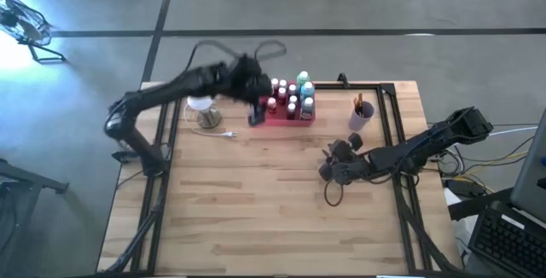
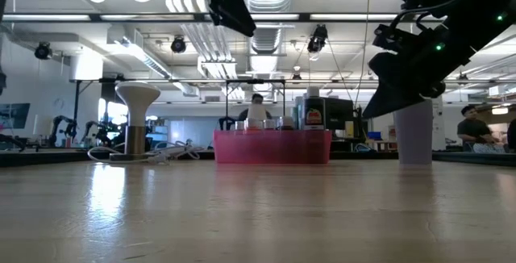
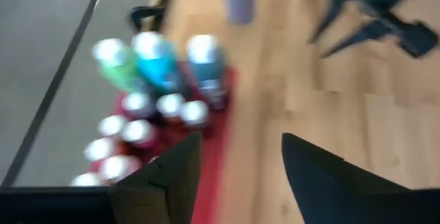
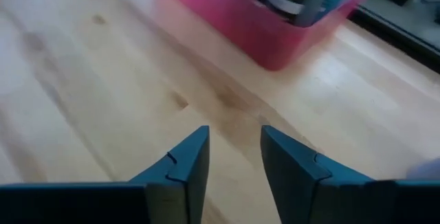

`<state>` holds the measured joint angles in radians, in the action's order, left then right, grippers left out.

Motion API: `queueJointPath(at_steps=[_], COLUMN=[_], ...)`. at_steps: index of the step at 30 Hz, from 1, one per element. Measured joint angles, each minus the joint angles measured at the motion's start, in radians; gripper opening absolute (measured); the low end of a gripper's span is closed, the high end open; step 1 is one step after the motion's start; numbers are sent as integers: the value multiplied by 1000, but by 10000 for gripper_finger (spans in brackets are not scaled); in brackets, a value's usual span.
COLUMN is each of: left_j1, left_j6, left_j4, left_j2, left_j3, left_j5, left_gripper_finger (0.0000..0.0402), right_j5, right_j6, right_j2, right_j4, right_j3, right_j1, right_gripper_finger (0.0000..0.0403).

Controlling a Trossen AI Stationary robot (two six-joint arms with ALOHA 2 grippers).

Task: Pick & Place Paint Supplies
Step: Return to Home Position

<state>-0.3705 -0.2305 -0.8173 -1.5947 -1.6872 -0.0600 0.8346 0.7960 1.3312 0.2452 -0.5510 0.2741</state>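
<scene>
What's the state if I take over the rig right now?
Left claw: open, empty, above the left end of the pink bin.
Right claw: open, empty, over bare table, front-right of the bin.
Supplies: small white-capped bottles and larger green and blue bottles stand in the bin. The paintbrushes stand in a purple cup to the right of it.
Done: no bottle shows loose on the table.
Left: both arms reach out over the table, so probably just home them.

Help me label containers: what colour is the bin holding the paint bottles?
Pink. The bin shows best in the low view.
</scene>
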Motion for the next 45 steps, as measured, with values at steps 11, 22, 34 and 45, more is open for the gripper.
queueJointPath(at_steps=[11, 22, 34, 45], left_j1=[256, 255, 254, 254], left_j6=[13, 73, 8, -21], left_j4=[628, 1175, 1236, 1210], left_j2=[349, 708, 869, 872], left_j3=[682, 1235, 1436, 1471], left_j5=[129, 77, 177, 198], left_gripper_finger=[103, 29, 12, 13], right_j5=[-299, -527, -785, -699], right_j6=[-477, -645, -710, -748], right_j2=[-7, -91, -428, -634], right_j4=[-365, -476, -884, -805], right_j3=[0, 114, 457, 542], right_j1=[-14, -123, -274, -325], right_gripper_finger=[15, 8, 8, 8])
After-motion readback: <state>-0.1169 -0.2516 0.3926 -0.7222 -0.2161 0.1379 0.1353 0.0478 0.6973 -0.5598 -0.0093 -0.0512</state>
